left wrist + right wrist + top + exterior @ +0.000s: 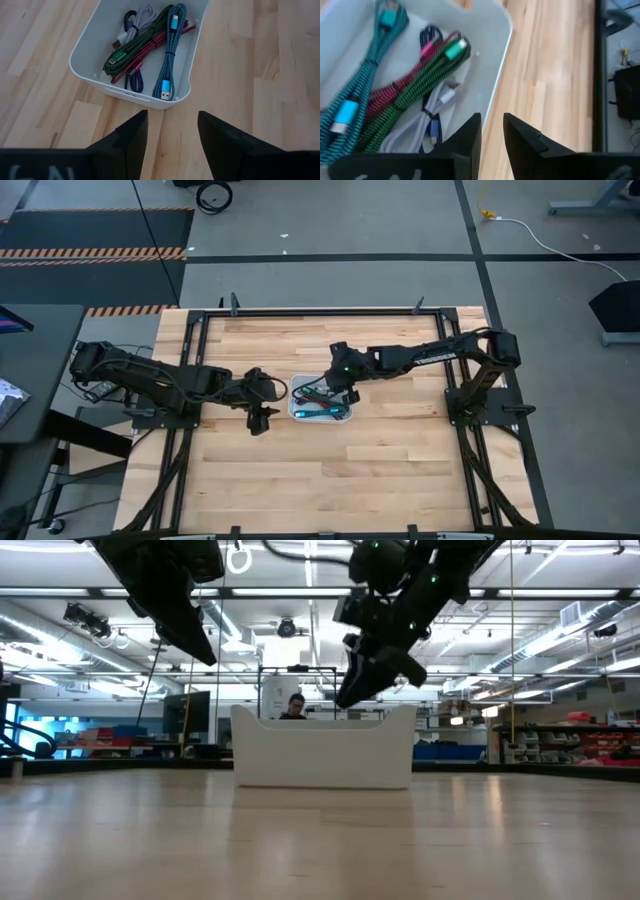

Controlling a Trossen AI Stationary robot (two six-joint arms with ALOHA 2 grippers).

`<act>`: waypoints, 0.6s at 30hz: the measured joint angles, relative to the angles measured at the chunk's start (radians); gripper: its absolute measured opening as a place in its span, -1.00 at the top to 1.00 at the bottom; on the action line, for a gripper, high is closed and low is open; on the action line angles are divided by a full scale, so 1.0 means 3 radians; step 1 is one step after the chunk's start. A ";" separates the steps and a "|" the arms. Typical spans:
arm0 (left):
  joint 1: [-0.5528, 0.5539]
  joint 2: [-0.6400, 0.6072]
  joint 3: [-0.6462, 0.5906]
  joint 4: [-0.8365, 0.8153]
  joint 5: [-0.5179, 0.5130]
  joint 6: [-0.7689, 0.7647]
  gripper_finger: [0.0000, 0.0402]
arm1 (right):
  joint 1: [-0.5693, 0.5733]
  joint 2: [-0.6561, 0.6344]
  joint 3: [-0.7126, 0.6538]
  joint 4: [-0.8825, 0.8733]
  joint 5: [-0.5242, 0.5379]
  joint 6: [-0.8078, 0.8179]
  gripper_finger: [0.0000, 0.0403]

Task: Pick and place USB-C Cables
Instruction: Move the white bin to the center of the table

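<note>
All the USB-C cables in sight, among them the teal cable (168, 55), green cable (134, 46), dark red cable (150, 49) and pale grey cable (141, 19), lay bundled together inside the white bin (90, 42), with none on the wooden table (300, 480), so the placing looked close to finished. The left gripper (172, 135) hung just beside the bin, fingers spread and empty, while the right gripper (492, 137) hovered over the bin's edge, fingers slightly parted around nothing. Nothing blocked either arm.
</note>
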 joint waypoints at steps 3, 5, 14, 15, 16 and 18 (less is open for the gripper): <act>0.0000 0.0000 0.0001 0.0000 -0.0001 0.0000 0.10 | 0.0076 -0.0120 0.0001 0.0000 0.0072 0.0077 0.56; 0.0000 0.0000 0.0000 -0.0001 -0.0001 0.0000 0.10 | 0.0151 -0.0216 0.0001 -0.0001 0.0145 0.0210 0.56; 0.0000 0.0000 0.0000 -0.0087 -0.0210 0.0037 0.10 | 0.0592 -0.0706 0.0010 -0.0542 0.0391 0.1493 0.57; 0.0000 0.0000 0.0000 -0.0118 -0.0290 0.0062 0.10 | 0.0634 -0.0722 0.0010 -0.0726 0.0393 0.1700 0.57; 0.0000 0.0000 0.0000 -0.0134 -0.0390 0.0103 0.10 | 0.0678 -0.0723 0.0010 -0.0937 0.0393 0.1887 0.58; 0.0013 0.0000 0.0000 -0.0143 -0.0537 0.0228 0.10 | 0.0764 -0.0710 -0.0014 -0.1293 0.0397 0.2146 0.58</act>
